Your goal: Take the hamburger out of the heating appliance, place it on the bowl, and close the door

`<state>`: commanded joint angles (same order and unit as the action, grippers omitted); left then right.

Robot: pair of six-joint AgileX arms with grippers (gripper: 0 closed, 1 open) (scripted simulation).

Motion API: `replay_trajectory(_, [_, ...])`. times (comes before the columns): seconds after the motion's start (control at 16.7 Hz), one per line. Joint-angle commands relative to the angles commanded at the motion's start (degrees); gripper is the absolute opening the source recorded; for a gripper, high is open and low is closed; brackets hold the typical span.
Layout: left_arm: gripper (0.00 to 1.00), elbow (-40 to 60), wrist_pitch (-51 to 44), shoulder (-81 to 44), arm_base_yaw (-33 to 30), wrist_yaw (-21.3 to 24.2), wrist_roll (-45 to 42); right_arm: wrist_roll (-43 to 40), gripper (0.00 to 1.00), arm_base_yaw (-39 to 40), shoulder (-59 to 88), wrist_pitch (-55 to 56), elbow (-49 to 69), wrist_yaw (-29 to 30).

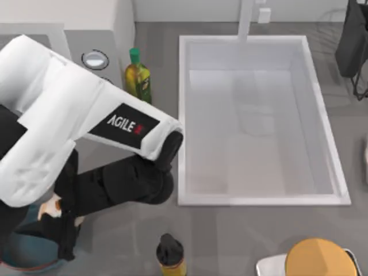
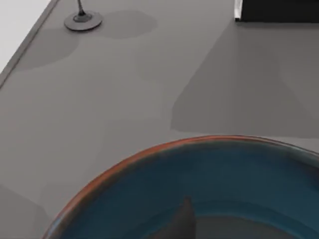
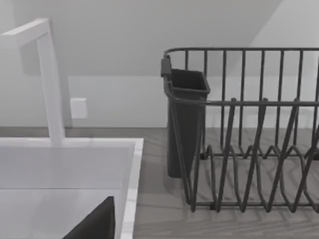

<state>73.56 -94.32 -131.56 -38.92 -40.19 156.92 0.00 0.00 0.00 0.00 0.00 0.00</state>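
The hamburger (image 1: 50,207), a whitish lump with an orange spot, shows at the lower left of the top view. My left gripper (image 1: 56,225) is shut on it, just above the far edge of the teal-blue bowl (image 1: 26,256). In the left wrist view the bowl (image 2: 149,199) with its reddish-brown rim lies close below, and one dark fingertip (image 2: 185,219) reaches over it. The white heating appliance (image 1: 92,26) stands at the back left, one round knob (image 1: 95,59) visible. Its door is hidden under my left arm. My right gripper (image 1: 352,40) is out of the top view, facing the sink's right edge and the dish rack.
A large white sink (image 1: 184,115) with a faucet (image 3: 50,79) takes up the middle. A green bottle (image 1: 138,77) stands beside the appliance and a dark-capped yellow bottle (image 1: 171,256) is at the front. An orange-yellow disc (image 1: 322,259) sits front right. A dark dish rack (image 3: 249,149) stands at the back right.
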Motion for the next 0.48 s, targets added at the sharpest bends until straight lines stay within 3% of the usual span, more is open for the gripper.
replay_trajectory(0.48, [0.00,-1.85,3.16,0.38,1.53,-1.43,-0.96,0.00,1.00,0.00,0.00,0.00,0.00,0.00])
